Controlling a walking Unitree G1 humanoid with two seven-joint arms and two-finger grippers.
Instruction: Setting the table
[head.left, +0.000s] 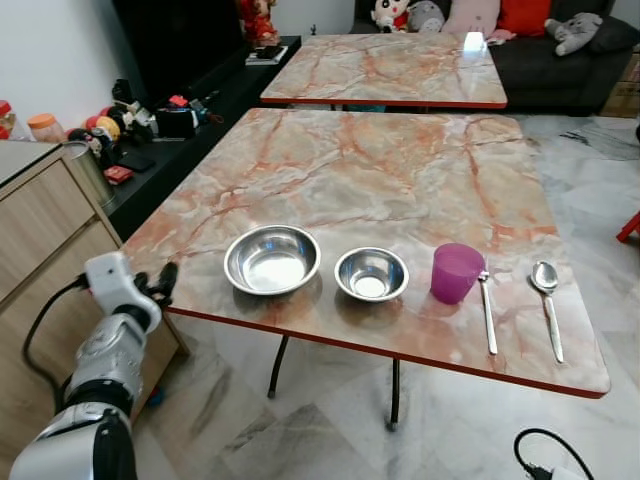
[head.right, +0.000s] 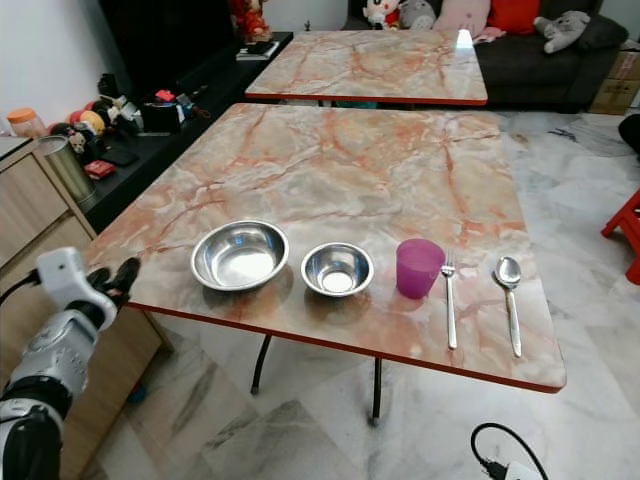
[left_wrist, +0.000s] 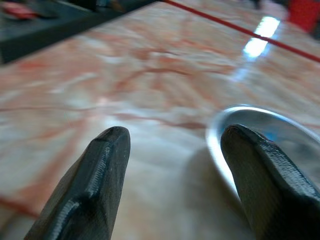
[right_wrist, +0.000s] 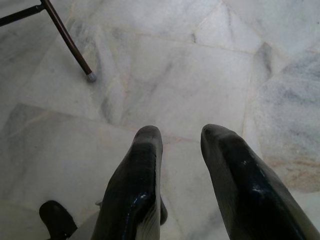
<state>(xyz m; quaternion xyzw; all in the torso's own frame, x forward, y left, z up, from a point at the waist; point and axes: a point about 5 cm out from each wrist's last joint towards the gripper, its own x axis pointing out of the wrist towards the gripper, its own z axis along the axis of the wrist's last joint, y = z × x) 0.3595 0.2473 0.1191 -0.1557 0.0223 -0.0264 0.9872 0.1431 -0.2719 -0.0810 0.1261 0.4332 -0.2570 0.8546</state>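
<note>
Along the front edge of the marble table (head.left: 380, 170) stand a large steel bowl (head.left: 272, 259), a small steel bowl (head.left: 371, 273) and a purple cup (head.left: 456, 272). To the right of the cup lie a fork (head.left: 487, 312) and a spoon (head.left: 547, 300). My left gripper (head.left: 158, 285) is open and empty at the table's front left corner, level with the top and left of the large bowl. In the left wrist view the bowl's rim (left_wrist: 260, 117) lies just beyond one finger (left_wrist: 265, 175). My right gripper (right_wrist: 180, 145) hangs over the floor with its fingers apart and nothing between them.
A second marble table (head.left: 390, 65) stands behind the first. A wooden cabinet (head.left: 40, 230) and a black low shelf with clutter (head.left: 165, 120) line the left side. A sofa with plush toys (head.left: 560, 50) is at the back. A table leg (right_wrist: 67, 40) and a black cable (head.left: 545, 455) are on the marble floor.
</note>
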